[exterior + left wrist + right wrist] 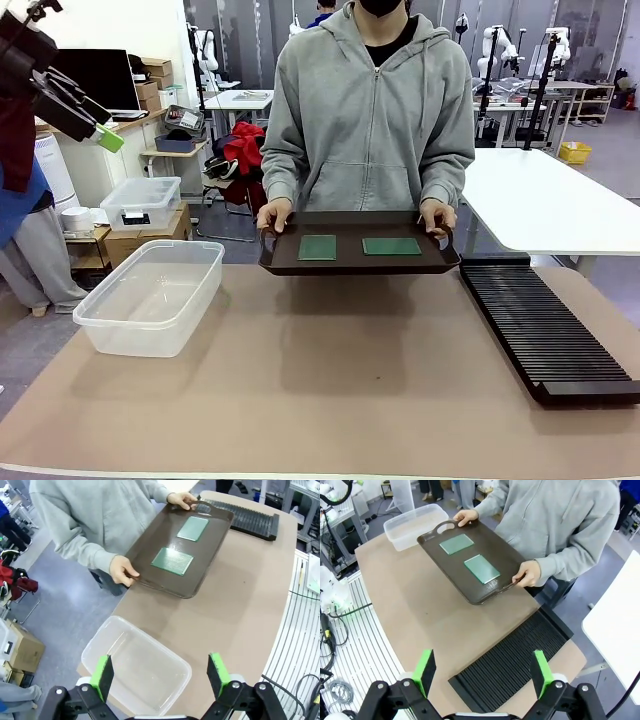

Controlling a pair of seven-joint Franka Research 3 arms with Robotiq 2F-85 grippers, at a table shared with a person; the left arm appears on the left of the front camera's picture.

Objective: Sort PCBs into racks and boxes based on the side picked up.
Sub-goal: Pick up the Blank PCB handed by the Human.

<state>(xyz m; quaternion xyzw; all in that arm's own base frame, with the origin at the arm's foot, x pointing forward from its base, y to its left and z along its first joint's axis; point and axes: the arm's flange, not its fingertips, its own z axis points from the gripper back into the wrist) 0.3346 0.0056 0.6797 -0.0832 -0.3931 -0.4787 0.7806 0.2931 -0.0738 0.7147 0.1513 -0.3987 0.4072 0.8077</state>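
A person across the table holds a dark brown handled tray (358, 265) with both hands just above the tabletop. Two green PCBs (317, 247) (391, 245) lie flat on it, side by side. The clear box (150, 295) stands at the table's left and the long black rack (545, 330) lies at its right. My left gripper (100, 125) hangs high at the upper left, open; in its wrist view the left gripper (160, 675) hovers over the box (135, 665), far from the PCBs (172, 561) (193, 528). My right gripper (483, 672) stands open above the rack (515, 665).
A smaller lidded clear bin (142, 203) sits on cardboard boxes behind the table's left corner. A white table (560, 200) stands at the back right. The brown mat (350, 390) between box and rack is bare.
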